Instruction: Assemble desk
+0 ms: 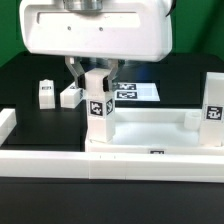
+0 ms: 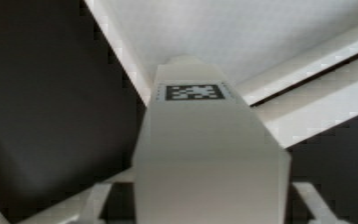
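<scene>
1. Exterior view gives you the black counter (image 1: 25,80). On it the desk top (image 1: 150,132) lies just behind the border rail (image 1: 50,158).
2. A second leg (image 1: 213,105) stands upright at the corner on the exterior view's right.
3. The claw (image 1: 96,82) is pinching the held leg (image 1: 97,108) upright at the corner on the exterior view's left. The wrist view shows its tag (image 2: 195,92).
4. Two loose legs (image 1: 45,93) wait near the marker board (image 1: 135,92).
5. Your risk, I think: if the held leg meets the socket off-centre or tilted, it can jam. Pressing then could slide the desk top or twist the leg in the grip.
</scene>
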Controlling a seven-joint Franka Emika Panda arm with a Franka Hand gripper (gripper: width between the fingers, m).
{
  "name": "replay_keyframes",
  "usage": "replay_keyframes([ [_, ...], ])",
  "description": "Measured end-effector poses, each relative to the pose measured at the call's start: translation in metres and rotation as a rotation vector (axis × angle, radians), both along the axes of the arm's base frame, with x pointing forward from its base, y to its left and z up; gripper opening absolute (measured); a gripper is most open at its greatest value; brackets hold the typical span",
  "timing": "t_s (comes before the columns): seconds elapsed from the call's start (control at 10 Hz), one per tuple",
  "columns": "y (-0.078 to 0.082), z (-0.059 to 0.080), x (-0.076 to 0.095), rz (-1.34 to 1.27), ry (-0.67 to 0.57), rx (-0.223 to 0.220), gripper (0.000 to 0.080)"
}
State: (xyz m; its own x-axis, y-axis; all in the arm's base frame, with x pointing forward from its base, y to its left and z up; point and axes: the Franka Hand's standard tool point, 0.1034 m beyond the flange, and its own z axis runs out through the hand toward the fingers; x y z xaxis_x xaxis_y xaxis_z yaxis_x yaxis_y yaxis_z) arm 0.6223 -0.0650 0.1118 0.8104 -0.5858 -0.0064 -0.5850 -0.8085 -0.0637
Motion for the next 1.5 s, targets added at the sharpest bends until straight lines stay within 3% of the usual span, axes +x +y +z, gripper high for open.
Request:
replay_keyframes([
  [0.4,0.0011,-0.0001,0.0004,-0.338,0.017,0.016,0.0290],
  [0.7,0.0018,-0.0001,0.0005,-0.367,0.018,0.017,0.0290],
  [0.8,0.0019,-0.0001,0.0005,-0.331,0.016,0.016,0.0489],
  [0.9,0.0039,-0.0001,0.0005,-0.288,0.015,0.015,0.0601],
  [1.5,0.0046,0.0000,0.0007,0.147,-0.008,-0.006,0.0649],
])
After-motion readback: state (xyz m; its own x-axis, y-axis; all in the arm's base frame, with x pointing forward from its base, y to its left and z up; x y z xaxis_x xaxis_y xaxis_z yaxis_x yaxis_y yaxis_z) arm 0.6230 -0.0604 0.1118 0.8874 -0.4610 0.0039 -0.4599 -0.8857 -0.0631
